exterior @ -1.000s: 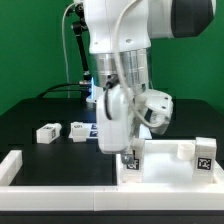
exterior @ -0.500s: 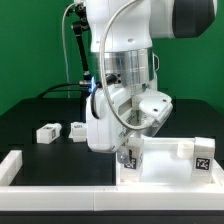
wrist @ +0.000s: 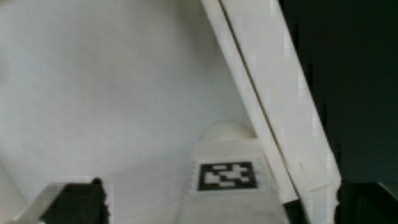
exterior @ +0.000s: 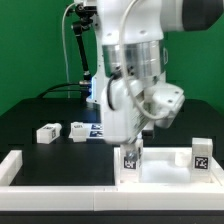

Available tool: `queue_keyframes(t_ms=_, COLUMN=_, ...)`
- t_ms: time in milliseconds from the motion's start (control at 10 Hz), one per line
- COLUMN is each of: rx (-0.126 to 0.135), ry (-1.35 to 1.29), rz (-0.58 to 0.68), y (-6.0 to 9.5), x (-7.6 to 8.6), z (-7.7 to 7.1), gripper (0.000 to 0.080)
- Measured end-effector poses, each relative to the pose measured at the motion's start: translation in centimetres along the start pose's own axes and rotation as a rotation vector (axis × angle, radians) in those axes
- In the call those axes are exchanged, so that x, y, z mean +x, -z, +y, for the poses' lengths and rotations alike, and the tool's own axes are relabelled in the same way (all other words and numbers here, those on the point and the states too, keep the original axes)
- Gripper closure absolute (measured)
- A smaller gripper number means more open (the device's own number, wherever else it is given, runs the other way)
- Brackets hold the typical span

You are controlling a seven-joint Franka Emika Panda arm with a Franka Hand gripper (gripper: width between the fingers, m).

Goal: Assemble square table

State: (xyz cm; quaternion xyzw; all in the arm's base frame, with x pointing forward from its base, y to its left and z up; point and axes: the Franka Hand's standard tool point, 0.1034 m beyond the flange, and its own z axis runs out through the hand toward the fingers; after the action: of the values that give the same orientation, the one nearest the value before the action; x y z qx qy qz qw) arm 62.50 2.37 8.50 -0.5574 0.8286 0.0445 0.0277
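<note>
Toward the exterior view's right of the counter [exterior: 30, 112], jaws hang spread over the square tabletop [exterior: 168, 170].
One tagged leg [wrist: 222, 172] stands at its corner between them, untouched; two loose legs [exterior: 46, 132] [exterior: 78, 130] lie well apart.

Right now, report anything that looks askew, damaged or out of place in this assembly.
Nothing stands out. On the white plastic square tabletop, two small white block legs stand upright at its corners. Two more block legs lie loose on the black table, simply not fitted yet.
</note>
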Motion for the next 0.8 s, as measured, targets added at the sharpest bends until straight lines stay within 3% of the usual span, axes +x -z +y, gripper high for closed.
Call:
queue_keyframes(t_ms=100, rx=-0.009, ry=0.018, rz=-0.005, y=0.6, x=-1.0, z=1.0, gripper=0.0153)
queue_keyframes(t_ms=300, rx=-0.067, ry=0.042, rz=-0.006, y=0.8, x=-2.3, z=3.0, gripper=0.0150)
queue_keyframes(t_ms=800, rx=-0.065, ry=0.038, rz=-0.003, y=0.4, x=-2.0, z=2.8, gripper=0.0150)
